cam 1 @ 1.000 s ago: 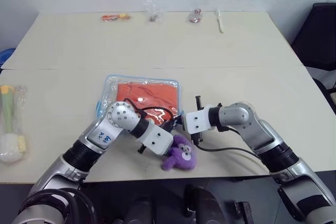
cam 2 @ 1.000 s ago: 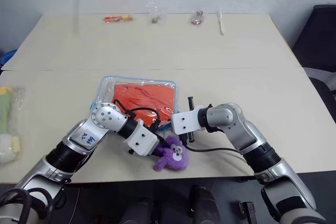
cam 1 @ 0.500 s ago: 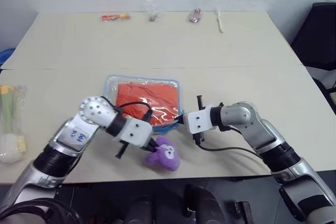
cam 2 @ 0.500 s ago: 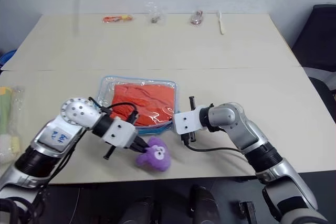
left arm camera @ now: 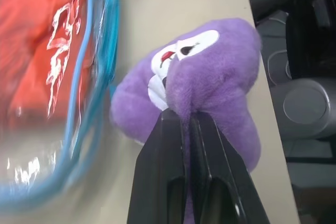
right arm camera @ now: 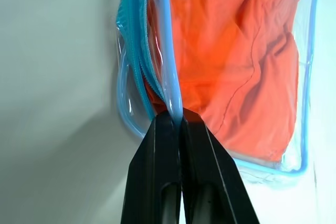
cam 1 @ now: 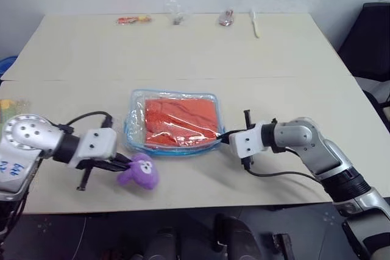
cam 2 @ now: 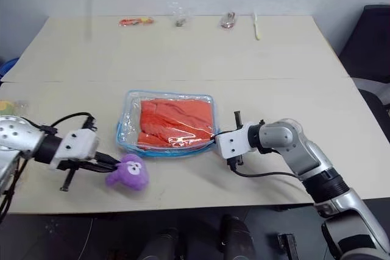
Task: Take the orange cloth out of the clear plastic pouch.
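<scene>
Clear plastic pouch [cam 1: 173, 128] flat on the worktop [cam 1: 183, 53], near the middle of the front half, just short of the seam between the two table halves; light blue edging all round, orange cloth [cam 1: 181, 121] folded flat inside and filling most of it. Right gripper [cam 1: 226, 137] clenched on the pouch's blue edge at the front right corner, fingers [right arm camera: 197, 156] pressed together with the edging strip pinched between them, pouch mouth gaping slightly beside the grip in the right wrist view. Cloth fully inside the pouch, not gripped by either claw. Left gripper [cam 1: 125, 162] out toward the front left of the worktop, clamped on a purple plush toy [cam 1: 140, 172], fingers [left arm camera: 170, 171] tight together on a fold of its fur beside the white face patch. Toy close to the front edge, just beside the pouch's front left corner but apart from it. Along the far edge of the worktop, well apart from the pouch: a small orange-red packet [cam 1: 133, 20] toward the left, a crumpled clear wrapper [cam 1: 175, 11] near the middle, a small reddish item in clear wrap [cam 1: 226, 16] beside that, and a white utensil-like stick [cam 1: 255, 24] further right. At the left edge, a pale green and yellow item in clear wrapping [cam 1: 12, 106], partly hidden behind the left arm
</scene>
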Controlling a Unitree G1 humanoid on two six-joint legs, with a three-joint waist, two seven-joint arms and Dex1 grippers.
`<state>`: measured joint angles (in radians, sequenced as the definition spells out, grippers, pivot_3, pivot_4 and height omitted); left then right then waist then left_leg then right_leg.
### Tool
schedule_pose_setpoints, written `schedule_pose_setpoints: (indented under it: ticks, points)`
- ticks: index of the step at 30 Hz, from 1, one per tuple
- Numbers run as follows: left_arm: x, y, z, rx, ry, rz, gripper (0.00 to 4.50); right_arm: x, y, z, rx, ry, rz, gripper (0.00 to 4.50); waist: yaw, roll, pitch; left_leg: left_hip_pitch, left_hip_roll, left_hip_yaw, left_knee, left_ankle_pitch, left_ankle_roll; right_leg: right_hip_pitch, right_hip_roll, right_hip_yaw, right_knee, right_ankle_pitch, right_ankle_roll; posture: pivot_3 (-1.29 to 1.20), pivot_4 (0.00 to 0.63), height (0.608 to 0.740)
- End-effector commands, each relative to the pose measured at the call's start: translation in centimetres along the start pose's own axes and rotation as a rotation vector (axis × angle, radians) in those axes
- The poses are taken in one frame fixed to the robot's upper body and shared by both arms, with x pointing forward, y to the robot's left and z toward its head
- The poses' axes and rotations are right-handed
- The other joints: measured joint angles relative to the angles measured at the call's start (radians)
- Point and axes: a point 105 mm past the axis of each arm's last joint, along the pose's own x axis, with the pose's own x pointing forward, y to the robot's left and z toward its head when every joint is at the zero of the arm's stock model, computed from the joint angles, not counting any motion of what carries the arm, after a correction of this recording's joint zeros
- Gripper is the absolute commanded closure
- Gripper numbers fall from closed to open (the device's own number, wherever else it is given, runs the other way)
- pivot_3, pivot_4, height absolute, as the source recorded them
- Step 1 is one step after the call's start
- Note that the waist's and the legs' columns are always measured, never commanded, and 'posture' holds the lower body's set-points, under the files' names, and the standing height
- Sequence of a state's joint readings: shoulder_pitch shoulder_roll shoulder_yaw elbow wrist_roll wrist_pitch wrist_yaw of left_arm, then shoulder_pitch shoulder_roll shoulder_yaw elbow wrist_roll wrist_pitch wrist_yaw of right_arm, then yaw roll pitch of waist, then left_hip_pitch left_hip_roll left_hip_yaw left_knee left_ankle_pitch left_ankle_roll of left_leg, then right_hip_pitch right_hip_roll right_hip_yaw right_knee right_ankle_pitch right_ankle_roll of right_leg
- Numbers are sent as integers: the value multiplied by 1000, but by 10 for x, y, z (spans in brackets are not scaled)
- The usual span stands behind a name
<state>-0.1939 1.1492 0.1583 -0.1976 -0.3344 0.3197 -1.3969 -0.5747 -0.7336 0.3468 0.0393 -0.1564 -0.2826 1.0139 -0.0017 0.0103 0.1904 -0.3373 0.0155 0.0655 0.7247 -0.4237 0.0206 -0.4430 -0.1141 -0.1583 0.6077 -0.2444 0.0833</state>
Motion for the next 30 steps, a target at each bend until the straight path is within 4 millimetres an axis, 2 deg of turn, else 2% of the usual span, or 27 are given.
schedule_pose_setpoints:
  ticks: [1, 5, 9, 13, 16, 23, 25, 26, 27, 30]
  points:
    - [-34, 16, -13, -54, 48, 155, 4447, -14, -8, -1, -23, 4, -33, 4500, -1, 0, 0, 0, 0, 0, 0, 0, 0, 0, 0, 0, 0, 0, 0, 0, 150, 740]
    - [-32, 22, -25, -66, 48, 189, 4447, -12, -9, 2, -27, -16, -32, 4500, 0, 0, 0, 0, -1, 2, -1, 0, 0, 0, 0, 0, 0, 0, 0, 0, 150, 740]
    - [-17, 17, -19, -90, -6, 142, 4447, -9, -9, 4, -33, -28, -27, 4500, 0, 0, 0, 0, -1, 4, -1, 0, 0, 0, 0, 0, 0, 0, 0, 0, 150, 740]
    - [-11, 14, -15, -117, -26, 117, 3346, -9, -12, 3, -9, -25, -40, 4500, -1, 0, 0, 0, -1, 5, -1, 0, 0, 0, 0, 0, 0, 0, 0, 0, 150, 740]
    - [-12, 12, -17, -117, -11, 124, 2346, -11, -9, 3, 9, -23, -27, 3771, -1, 1, 0, 0, -1, 5, -1, 0, 0, 0, 0, 0, 0, 0, 0, 0, 150, 740]
    - [-33, 6, -19, -115, 29, 115, 61, -22, -5, 9, 52, -25, -57, 1274, 0, 1, 0, 0, -1, 5, -1, 0, 0, 0, 0, 0, -1, 0, 0, 0, 150, 740]
    - [-41, 10, -10, -82, 28, 113, 0, -29, -6, 13, 99, -36, -83, 571, 1, 1, 1, 0, -1, 5, -1, 0, 0, 0, 0, 0, -1, 0, 0, 0, 150, 740]
    - [-44, 14, 3, -77, -13, 114, 0, -33, -7, 17, 148, -53, -96, 199, 3, 1, 1, 0, -1, 5, -1, 0, 0, 0, 0, 0, -1, 0, 0, 0, 150, 740]
    - [-45, 18, 15, -72, -54, 111, 0, -37, -7, 21, 192, -69, -99, 21, 9, 1, 1, 0, -1, 5, -1, 0, 0, 0, 0, 0, 0, 0, 0, 0, 150, 740]
    - [-37, 31, 53, 9, -149, 100, 0, -52, -4, 40, 343, -143, -100, 21, 24, 1, 1, -1, -2, 4, 0, 0, 0, 0, 0, 0, 0, 0, 0, 0, 150, 740]
